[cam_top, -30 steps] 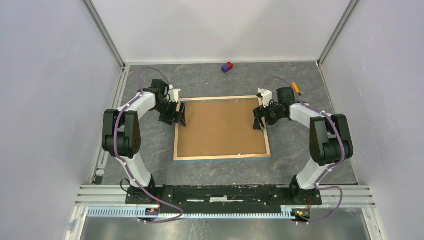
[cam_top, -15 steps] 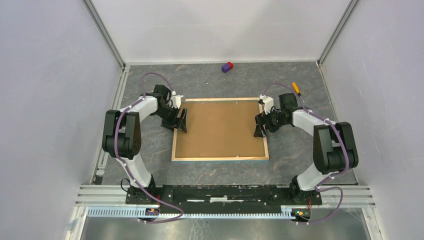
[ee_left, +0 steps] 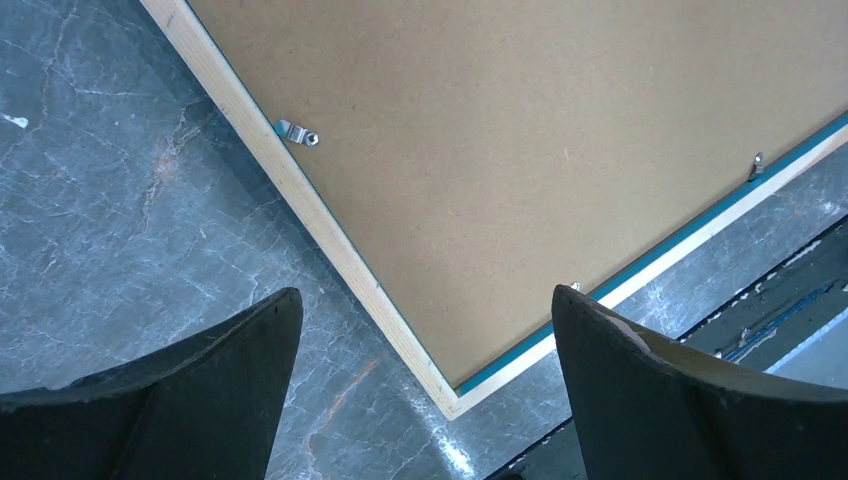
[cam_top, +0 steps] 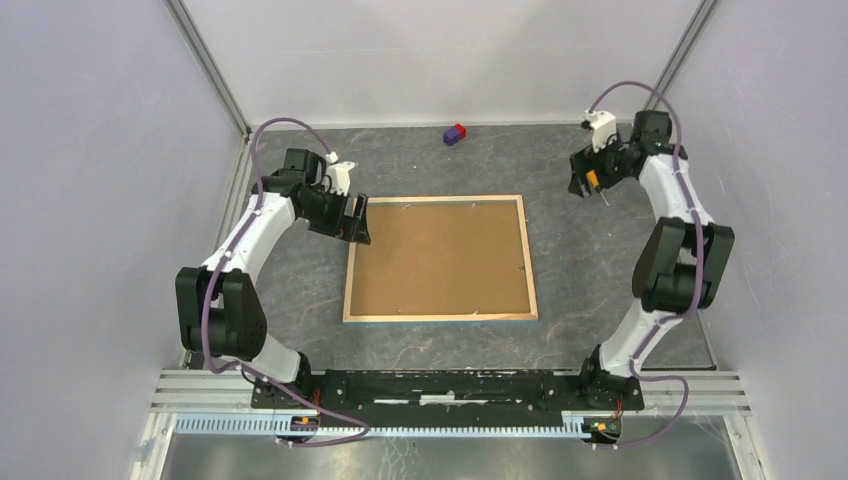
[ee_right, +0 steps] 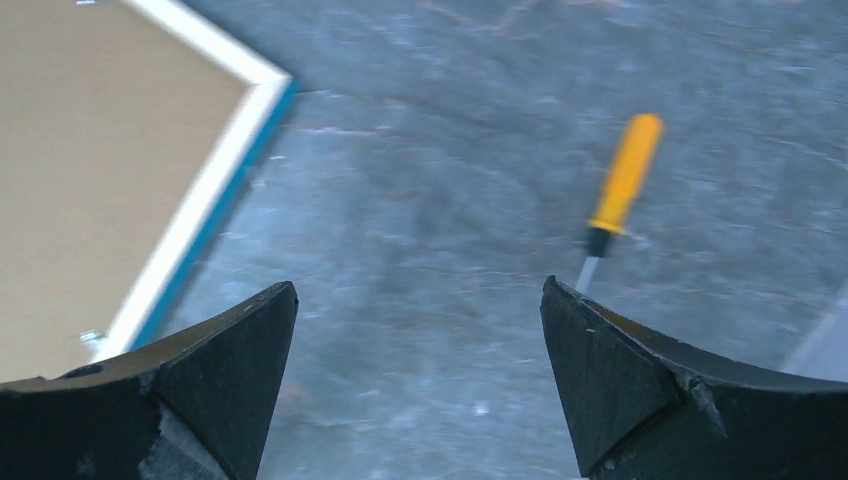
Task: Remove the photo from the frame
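The frame (cam_top: 437, 258) is lying flat in the middle of the grey desk (cam_top: 600, 290), brown fibreboard back facing up, its light wood rim showing all round. The photo itself is not showing; only the backing is facing the cameras. The left arm (cam_top: 255, 225) is reaching in from the left of the top view, and its jaws are standing wide open just by the frame's upper left corner, gripping nothing. In the left wrist view the two dark fingers (ee_left: 190, 390) are sitting at the bottom, with a corner of the frame (ee_left: 560, 130) lying between them and a small metal tab (ee_left: 297, 132) showing at the upper left. The right arm (cam_top: 680, 200) is stretching to the upper right of the top view, well apart from the frame, its jaws also gaping and empty above an orange-handled screwdriver (ee_right: 622, 180) lying on the desk. A small purple and red block (cam_top: 455, 134) is sitting at the top centre.
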`<action>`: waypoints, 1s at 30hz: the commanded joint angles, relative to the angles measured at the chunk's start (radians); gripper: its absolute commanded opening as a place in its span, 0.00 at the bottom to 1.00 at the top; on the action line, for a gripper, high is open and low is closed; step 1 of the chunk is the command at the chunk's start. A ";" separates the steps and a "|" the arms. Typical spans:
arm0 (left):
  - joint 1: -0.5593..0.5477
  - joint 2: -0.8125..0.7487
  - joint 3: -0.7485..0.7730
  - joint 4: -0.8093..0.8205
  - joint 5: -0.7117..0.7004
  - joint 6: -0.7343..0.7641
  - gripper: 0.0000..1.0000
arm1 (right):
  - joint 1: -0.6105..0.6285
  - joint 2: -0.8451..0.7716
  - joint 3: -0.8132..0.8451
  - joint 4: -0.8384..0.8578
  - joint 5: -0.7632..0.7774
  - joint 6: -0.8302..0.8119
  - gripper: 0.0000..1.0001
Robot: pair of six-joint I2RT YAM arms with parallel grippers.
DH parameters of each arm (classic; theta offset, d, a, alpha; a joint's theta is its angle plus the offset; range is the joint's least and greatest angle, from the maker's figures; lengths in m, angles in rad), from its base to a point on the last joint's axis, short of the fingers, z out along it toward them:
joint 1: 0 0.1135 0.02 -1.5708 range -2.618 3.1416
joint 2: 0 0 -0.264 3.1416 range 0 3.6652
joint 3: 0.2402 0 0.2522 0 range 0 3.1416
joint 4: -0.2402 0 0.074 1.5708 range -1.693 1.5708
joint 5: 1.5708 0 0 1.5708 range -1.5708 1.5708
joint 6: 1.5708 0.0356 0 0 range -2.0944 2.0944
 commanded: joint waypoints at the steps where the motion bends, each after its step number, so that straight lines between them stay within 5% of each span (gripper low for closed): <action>1: 0.003 -0.023 0.038 -0.049 0.030 0.015 1.00 | -0.070 0.176 0.203 -0.130 0.052 -0.108 0.98; 6: 0.004 -0.033 0.025 -0.045 0.061 0.004 1.00 | -0.108 0.315 0.346 -0.156 0.073 -0.137 0.98; 21: 0.004 -0.056 0.024 -0.033 0.050 -0.029 1.00 | -0.134 0.497 0.380 -0.077 0.116 -0.147 0.83; 30: 0.004 -0.047 0.032 -0.033 0.032 -0.029 1.00 | -0.134 0.555 0.421 -0.072 0.118 -0.128 0.50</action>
